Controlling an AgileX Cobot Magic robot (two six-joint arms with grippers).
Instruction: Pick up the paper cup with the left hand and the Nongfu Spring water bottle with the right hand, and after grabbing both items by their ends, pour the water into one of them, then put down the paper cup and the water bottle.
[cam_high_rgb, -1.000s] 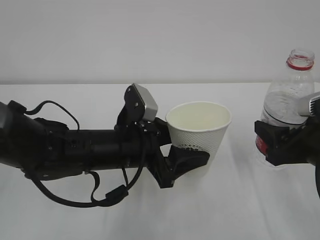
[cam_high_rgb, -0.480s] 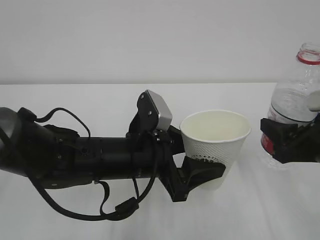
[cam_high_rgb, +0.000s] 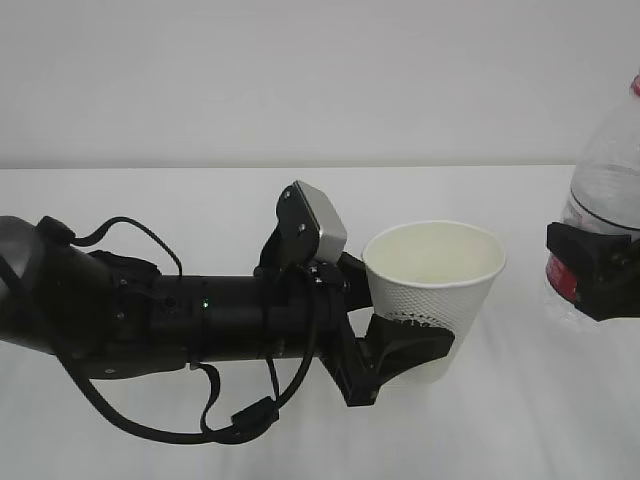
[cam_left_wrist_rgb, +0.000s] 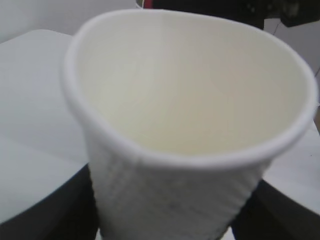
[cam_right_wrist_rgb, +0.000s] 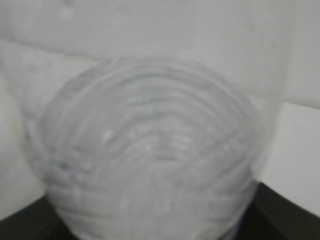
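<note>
The left black pincer (cam_high_rgb: 400, 345) clasps the upright white dotted paper cup (cam_high_rgb: 432, 290), while at its three o'clock the right black pincer (cam_high_rgb: 598, 275) grips the clear ribbed water bottle (cam_high_rgb: 603, 190), upright above the white tabletop (cam_high_rgb: 150, 205).

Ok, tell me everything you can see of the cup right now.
The cup is white paper, tapered, with a rolled rim and a dotted wall; a dark print shows just above the jaws. It stands upright and looks empty inside. The left gripper is clamped around its lower half, with black fingers on both sides. Whether it is off the table cannot be told. It is apart from the bottle.
</note>
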